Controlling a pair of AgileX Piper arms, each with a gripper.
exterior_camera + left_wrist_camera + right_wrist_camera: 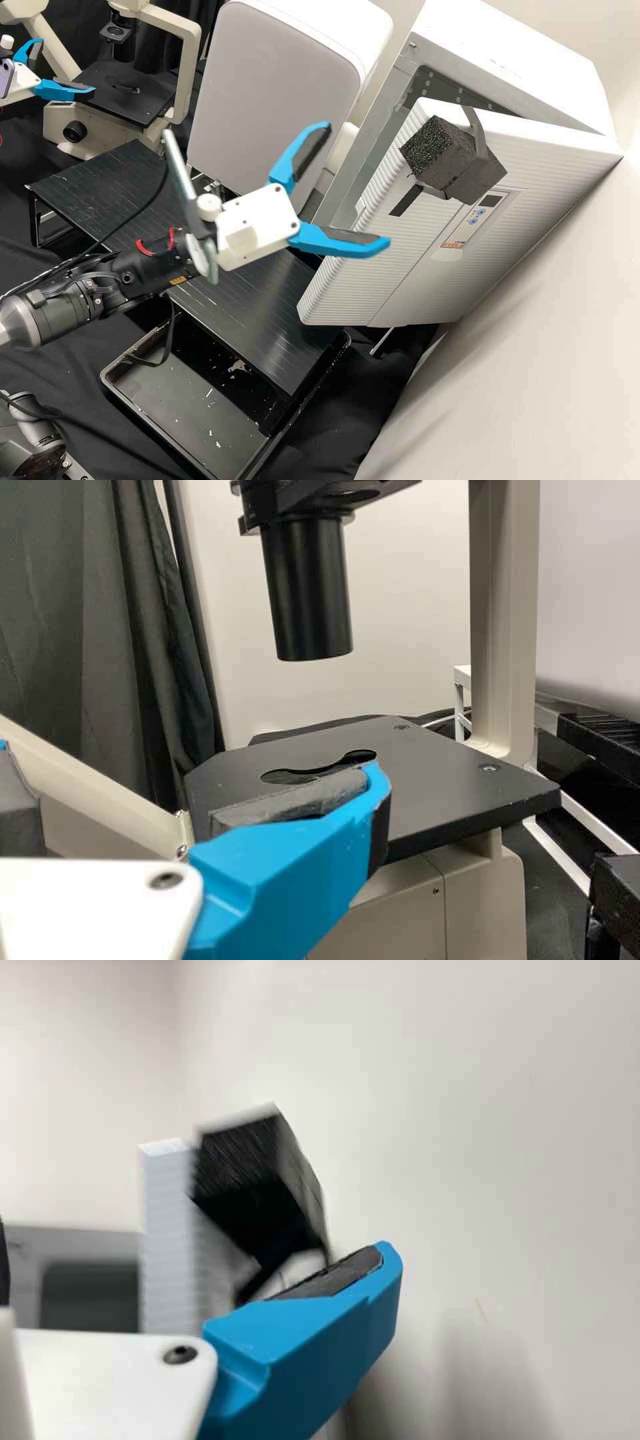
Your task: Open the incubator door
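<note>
At two o'clock in the high view, the incubator (527,63) was seen with its door (400,267) partly opened; a wider swing was perhaps left. The right tool (357,187) was spread near the centre, the left tool (67,65) likewise at ten o'clock, nothing pinched.

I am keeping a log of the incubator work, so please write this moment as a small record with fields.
incubator door: ajar, a gap showing the dark interior
black block: strapped on the door's front
control panel: on the door's front
right gripper: beside the door, jaws open, nothing between them
left gripper: near the microscope stage, jaws open
black shelf: below the right gripper
</note>
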